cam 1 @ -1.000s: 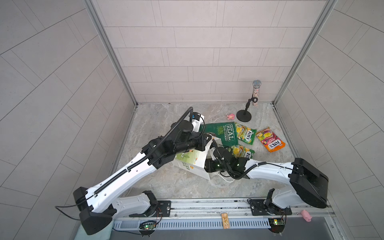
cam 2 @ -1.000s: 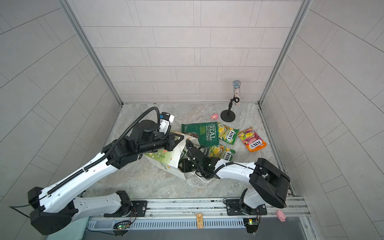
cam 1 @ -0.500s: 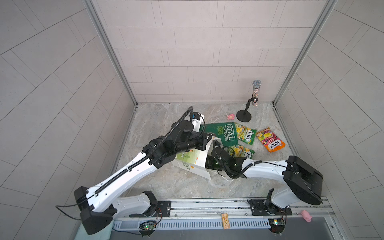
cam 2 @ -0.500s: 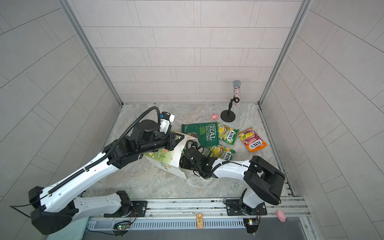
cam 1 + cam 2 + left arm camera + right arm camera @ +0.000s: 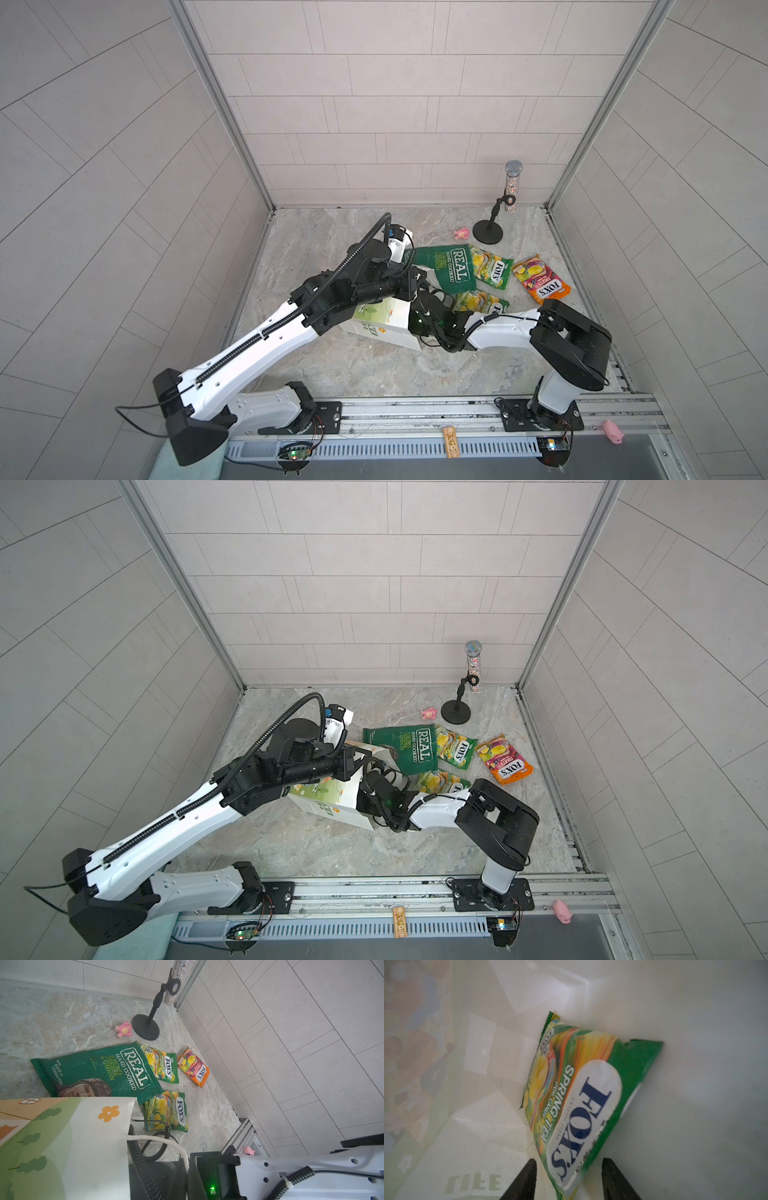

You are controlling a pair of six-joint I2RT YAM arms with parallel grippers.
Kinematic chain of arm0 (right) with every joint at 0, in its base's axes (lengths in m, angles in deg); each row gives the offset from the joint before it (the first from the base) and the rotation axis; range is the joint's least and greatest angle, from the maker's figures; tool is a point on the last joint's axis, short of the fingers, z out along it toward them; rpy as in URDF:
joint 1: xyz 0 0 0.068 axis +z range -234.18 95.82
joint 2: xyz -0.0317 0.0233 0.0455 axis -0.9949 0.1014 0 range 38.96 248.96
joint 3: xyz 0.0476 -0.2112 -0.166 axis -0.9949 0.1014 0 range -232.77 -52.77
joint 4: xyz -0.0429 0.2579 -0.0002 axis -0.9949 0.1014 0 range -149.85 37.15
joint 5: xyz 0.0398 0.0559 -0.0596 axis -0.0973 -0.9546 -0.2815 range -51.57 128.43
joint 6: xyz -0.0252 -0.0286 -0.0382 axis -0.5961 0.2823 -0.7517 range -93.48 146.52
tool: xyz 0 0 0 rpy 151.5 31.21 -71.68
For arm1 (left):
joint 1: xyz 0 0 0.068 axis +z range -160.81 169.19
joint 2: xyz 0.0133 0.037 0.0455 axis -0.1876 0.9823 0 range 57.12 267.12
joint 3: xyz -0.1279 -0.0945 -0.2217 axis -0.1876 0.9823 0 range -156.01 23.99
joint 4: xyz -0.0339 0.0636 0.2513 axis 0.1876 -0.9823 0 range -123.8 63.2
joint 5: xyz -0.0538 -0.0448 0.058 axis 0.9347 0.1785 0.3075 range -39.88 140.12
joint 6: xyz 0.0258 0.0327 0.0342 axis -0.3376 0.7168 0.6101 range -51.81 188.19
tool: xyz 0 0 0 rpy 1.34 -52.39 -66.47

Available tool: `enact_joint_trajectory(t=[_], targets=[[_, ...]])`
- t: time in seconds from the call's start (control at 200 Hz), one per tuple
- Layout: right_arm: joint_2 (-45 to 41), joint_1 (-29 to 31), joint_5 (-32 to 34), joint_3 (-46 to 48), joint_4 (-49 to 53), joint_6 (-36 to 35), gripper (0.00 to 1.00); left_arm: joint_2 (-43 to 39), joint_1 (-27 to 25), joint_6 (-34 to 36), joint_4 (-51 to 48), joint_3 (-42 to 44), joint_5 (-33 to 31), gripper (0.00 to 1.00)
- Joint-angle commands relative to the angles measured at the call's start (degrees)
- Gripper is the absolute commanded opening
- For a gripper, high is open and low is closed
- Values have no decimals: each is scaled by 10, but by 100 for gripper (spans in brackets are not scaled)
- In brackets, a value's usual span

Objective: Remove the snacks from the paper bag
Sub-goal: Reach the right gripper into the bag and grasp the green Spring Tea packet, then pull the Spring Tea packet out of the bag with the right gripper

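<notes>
Marble floor [image 5: 353, 365]; right arm [image 5: 503, 332] inside bag [image 5: 386, 328]

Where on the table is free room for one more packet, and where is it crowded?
The table is bare in front, between the paper bag and the front rail, and at the back left, between the back wall and the REAL bag. It is crowded from the REAL bag to the orange packet and the microphone stand.

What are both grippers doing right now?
Left gripper: closed, apparently on the paper bag rim.
Right gripper: open inside the bag, fingers straddling a FOX'S packet, not gripping it.
</notes>
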Motion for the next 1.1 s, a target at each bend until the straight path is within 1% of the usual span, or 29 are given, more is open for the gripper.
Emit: enact_joint_trajectory(t=[0.0,0.06,0.215,0.295,0.33,0.35,0.41,0.465,0.51,0.801,0.891,1.096], targets=[[26,3,-31,-14,-100,9,52,1,-4,-1,13,-23,7,0],[43,3,-43,-19,-135,13,52,1,-4,-1,13,-24,7,0],[74,3,-45,-33,-155,22,52,-2,-4,1,7,-27,11,0],[88,3,-49,-41,-172,16,48,-7,-4,3,4,-26,9,0],[91,2,-51,-47,-172,12,43,-8,-3,4,1,-26,6,0],[91,2,-52,-49,-171,8,36,-10,-4,5,-1,-27,4,0],[87,1,-54,-57,-155,-3,24,-13,-4,9,-7,-27,-1,0],[74,2,-48,-58,-130,-16,8,-18,-4,14,-16,-26,-10,0],[60,1,-42,-55,-112,-28,0,-21,-3,19,-24,-25,-20,0],[-49,-5,-18,-19,8,-87,0,-40,-3,45,-89,-16,-110,0],[-94,-5,-5,-8,54,-111,0,-43,-3,57,-104,-17,-127,0],[-208,-4,37,-3,163,-164,0,-54,-4,58,-121,-12,-178,0]])
